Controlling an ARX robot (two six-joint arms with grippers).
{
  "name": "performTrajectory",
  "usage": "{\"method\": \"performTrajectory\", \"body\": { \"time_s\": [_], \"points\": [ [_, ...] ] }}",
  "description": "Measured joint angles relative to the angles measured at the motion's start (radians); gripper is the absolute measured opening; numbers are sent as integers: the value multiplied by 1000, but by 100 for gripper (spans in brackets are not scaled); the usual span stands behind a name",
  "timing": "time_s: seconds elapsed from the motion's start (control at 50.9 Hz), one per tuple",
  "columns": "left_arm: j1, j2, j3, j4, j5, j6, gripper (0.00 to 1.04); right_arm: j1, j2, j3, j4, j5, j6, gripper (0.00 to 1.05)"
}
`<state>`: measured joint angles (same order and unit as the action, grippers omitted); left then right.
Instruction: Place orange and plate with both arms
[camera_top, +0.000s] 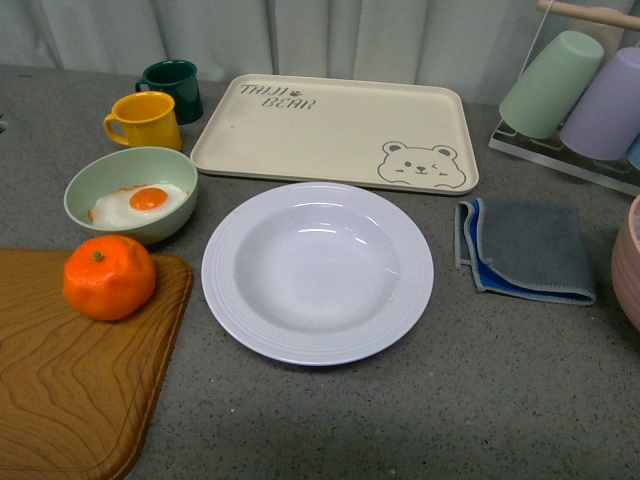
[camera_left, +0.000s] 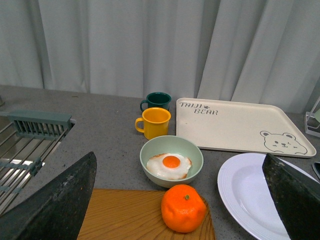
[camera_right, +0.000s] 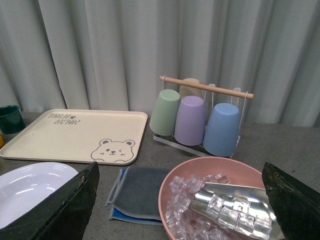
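Two pairs of jaws gape apart as we find the orange (camera_top: 109, 277) straight ahead of our left jaws, the plate (camera_top: 232, 300) centred between both pairs

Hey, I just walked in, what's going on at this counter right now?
Nothing is being handled yet. The orange sits on the wooden board near the green bowl with the fried egg, and the empty plate lies on the counter in front of the bear tray. The left pincer is open, facing the orange. The right pincer is open near the pink bowl of ice. Neither touches anything.
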<state>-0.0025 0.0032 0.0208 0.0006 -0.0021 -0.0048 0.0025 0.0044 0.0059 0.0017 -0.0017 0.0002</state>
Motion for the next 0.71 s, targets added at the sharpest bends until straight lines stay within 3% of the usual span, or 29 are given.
{"method": "performTrajectory", "body": {
  "time_s": [0.707],
  "points": [
    [0,0,0,0,0,0,98,0,0,0,0,0,0,95]
  ]
}}
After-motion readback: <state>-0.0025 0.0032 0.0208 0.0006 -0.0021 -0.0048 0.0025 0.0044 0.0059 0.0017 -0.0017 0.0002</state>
